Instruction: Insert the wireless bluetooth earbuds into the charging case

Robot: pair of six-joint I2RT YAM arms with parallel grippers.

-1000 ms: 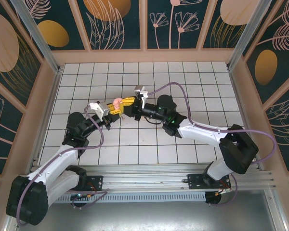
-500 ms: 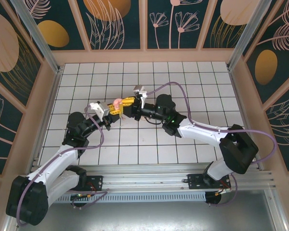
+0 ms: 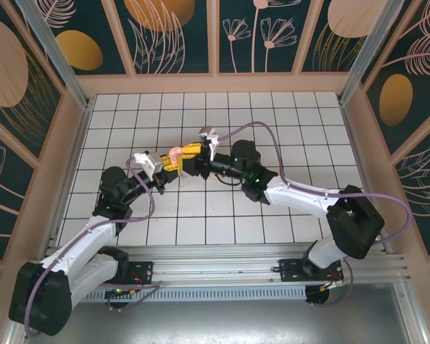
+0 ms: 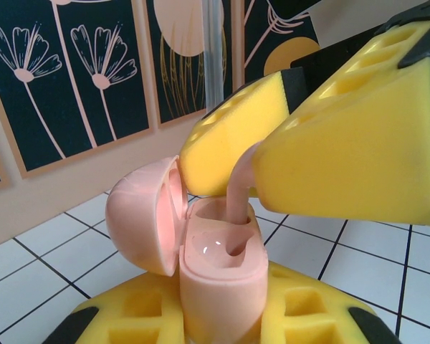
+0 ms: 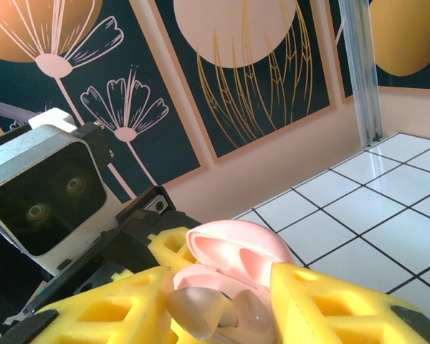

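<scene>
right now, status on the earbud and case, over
Left tool shut on charging case, lid open. Right tool parted around earbud, stem tip in slot. Nothing blocking.

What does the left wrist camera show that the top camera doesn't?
Left wrist camera: the open charging case's hollow inside, with an earbud dipping in between the right gripper's yellow fingers. Top camera: the whole left arm and right arm, down to their bases. Both: the pink case pinched by the left gripper, white tiles and flower walls.
</scene>
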